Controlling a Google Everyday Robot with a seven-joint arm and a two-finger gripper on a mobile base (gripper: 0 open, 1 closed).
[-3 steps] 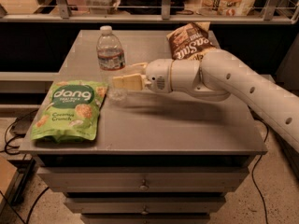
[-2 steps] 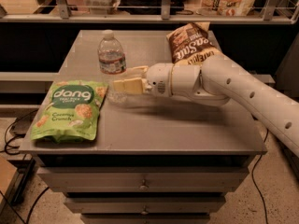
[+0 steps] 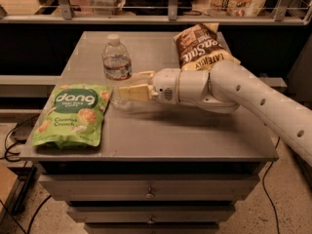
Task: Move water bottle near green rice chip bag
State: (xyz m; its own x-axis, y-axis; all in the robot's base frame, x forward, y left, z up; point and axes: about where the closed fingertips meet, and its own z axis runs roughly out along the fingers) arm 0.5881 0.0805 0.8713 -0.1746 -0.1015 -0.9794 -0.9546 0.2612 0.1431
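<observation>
The water bottle [image 3: 117, 62], clear with a white cap and a dark label band, stands upright on the grey table [image 3: 185, 130], just behind the top right corner of the green rice chip bag [image 3: 73, 113]. The bag lies flat at the table's front left. My gripper [image 3: 127, 83] reaches in from the right. Its cream fingers [image 3: 136, 92] sit on either side of the bottle's lower body, one in front and one behind, opening around it. The bottle's base is partly hidden by the front finger.
A brown-and-cream chip bag [image 3: 202, 45] stands at the table's back right, behind my arm [image 3: 243, 94]. A shelf rail with packages runs behind the table. Drawers sit below the table top. Cables lie on the floor at the left.
The bottle has come down slightly, together with my gripper. Both bags have stayed in place.
</observation>
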